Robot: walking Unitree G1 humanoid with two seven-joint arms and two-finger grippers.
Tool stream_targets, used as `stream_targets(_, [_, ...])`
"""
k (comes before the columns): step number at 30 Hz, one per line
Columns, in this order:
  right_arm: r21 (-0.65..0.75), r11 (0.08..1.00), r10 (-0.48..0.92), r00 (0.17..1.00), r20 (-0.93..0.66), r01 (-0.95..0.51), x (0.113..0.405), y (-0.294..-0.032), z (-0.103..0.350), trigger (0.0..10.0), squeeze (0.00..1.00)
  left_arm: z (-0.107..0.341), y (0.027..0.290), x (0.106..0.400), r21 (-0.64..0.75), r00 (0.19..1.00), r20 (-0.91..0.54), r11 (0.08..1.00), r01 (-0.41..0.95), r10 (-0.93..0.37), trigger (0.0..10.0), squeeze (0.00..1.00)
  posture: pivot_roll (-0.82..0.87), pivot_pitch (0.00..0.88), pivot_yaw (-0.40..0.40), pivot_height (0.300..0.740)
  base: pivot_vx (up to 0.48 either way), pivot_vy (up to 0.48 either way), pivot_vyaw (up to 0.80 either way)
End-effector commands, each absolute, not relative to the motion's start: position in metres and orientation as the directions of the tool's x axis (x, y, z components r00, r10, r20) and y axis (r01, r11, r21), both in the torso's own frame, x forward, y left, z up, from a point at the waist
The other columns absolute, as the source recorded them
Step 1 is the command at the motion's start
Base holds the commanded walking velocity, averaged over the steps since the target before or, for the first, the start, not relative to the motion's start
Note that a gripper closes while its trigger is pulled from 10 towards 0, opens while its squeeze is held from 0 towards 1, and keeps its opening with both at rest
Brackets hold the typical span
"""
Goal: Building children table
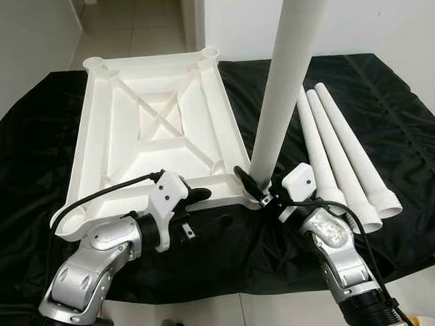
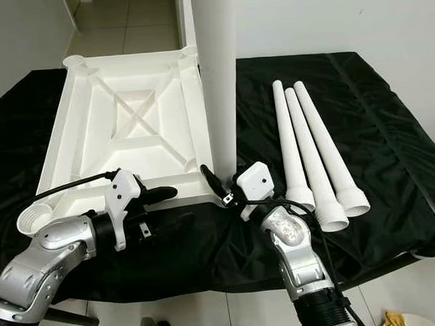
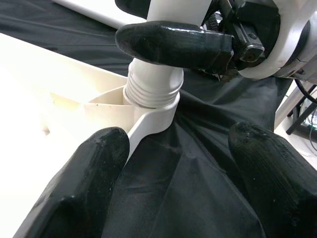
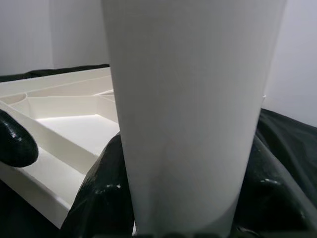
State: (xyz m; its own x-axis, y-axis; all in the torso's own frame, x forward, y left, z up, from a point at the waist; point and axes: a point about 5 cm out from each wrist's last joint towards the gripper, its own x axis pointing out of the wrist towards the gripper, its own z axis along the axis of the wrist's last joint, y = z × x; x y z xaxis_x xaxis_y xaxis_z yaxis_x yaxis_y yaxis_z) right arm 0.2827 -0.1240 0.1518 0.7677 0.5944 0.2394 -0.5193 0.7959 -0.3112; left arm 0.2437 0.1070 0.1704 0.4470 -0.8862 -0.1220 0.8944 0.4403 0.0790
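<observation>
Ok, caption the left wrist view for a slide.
Right gripper seats a table leg in the tabletop corner socket.

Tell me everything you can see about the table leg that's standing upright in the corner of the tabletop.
The upright leg is a long, smooth white tube, plastic by its look, widening upward past the frame's top. Its lower end has a ribbed, threaded collar seated in the round socket at the near right corner of the upside-down white tabletop. It stands nearly vertical. The right gripper clasps it just above the socket, black fingers on either side.
</observation>
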Motion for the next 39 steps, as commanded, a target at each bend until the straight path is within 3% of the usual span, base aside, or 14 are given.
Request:
stream_targets(1, [-0.063, 0.873, 0.472, 0.871, -0.136, -0.484, 0.277, -0.152, 0.074, 10.0, 0.00, 0.170, 0.110, 0.243, 0.076, 0.478, -0.126, 0.472, 0.879, -0.870, 10.0, 0.00, -0.03, 0.149, 0.050, 0.740, 0.000, 0.000, 0.00])
stream_targets(8, [0.080, 0.905, 0.424, 0.873, -0.240, -0.418, 0.278, -0.158, 0.057, 10.0, 0.00, 0.170, 0.110, 0.242, 0.076, 0.476, -0.128, 0.470, 0.879, -0.870, 10.0, 0.00, -0.03, 0.152, 0.051, 0.740, 0.000, 0.000, 0.00])
stream_targets(19, [0.085, 0.909, 0.414, 0.869, -0.269, -0.407, 0.282, -0.160, 0.056, 10.0, 0.00, 0.170, 0.110, 0.241, 0.069, 0.473, -0.129, 0.468, 0.881, -0.872, 10.0, 0.00, -0.03, 0.156, 0.046, 0.740, 0.000, 0.000, 0.00])
stream_targets(27, [0.175, 0.922, 0.385, 0.863, -0.326, -0.345, 0.281, -0.163, 0.045, 10.0, 0.00, 0.170, 0.110, 0.241, 0.069, 0.476, -0.125, 0.471, 0.879, -0.870, 10.0, 0.00, -0.03, 0.157, 0.046, 0.740, 0.000, 0.000, 0.00])
stream_targets(39, [0.161, 0.929, 0.370, 0.865, -0.338, -0.334, 0.282, -0.163, 0.041, 10.0, 0.00, 0.171, 0.110, 0.242, 0.073, 0.477, -0.124, 0.472, 0.879, -0.870, 10.0, 0.00, -0.02, 0.153, 0.047, 0.740, 0.000, 0.000, 0.00])
